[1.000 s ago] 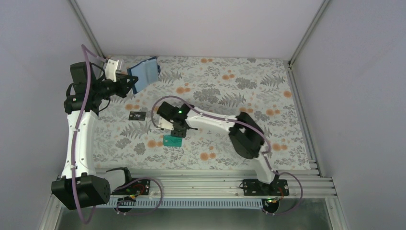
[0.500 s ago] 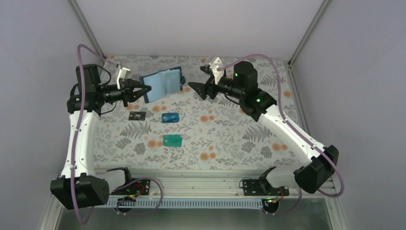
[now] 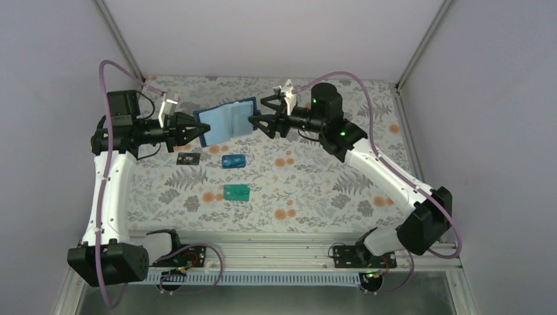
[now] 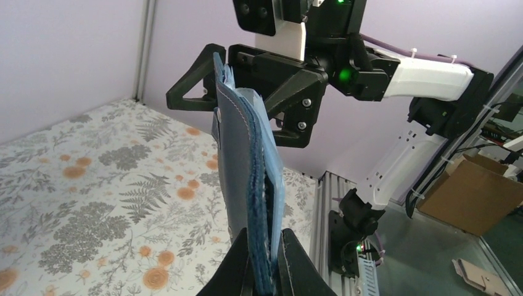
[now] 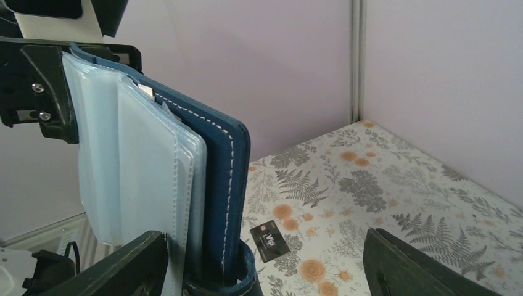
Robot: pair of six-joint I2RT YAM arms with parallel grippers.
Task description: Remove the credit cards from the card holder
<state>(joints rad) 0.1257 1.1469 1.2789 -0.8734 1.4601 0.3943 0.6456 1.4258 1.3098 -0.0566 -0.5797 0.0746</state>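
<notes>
Card holder (image 3: 226,122): hard to read inside. Pale clear sleeves (image 5: 123,160) fanned out in the right wrist view, contents not discernible, lower end cut off by the bottom edge of that frame. Seen edge-on only from the left wrist, so pockets hidden there. Print on the loose cards too small overhead; only "VIP" legible on the dark card (image 5: 269,240) from the right wrist.

Raised off the floral table (image 3: 315,190), open like a book, at upper centre of the overhead view, between the two grippers. Pinched at its left edge by the left gripper (image 3: 199,128), closed tight on the cover, with just the fingertips showing at the bottom of the left wrist view. Flanked at its right edge by the right gripper (image 3: 257,111), spread wide and gripping nothing, one finger above that edge and one below in the overhead view; contact with the holder impossible to judge. In the right wrist view, close beside the finger at lower left, with a broad gap toward the finger at lower right.

Flat on the table, lower in the frame than the holder and apart from one another: dark card at left of centre, bright blue card (image 3: 233,161) to its right, teal-green card (image 3: 236,191) lower again. All three outside the holder.
</notes>
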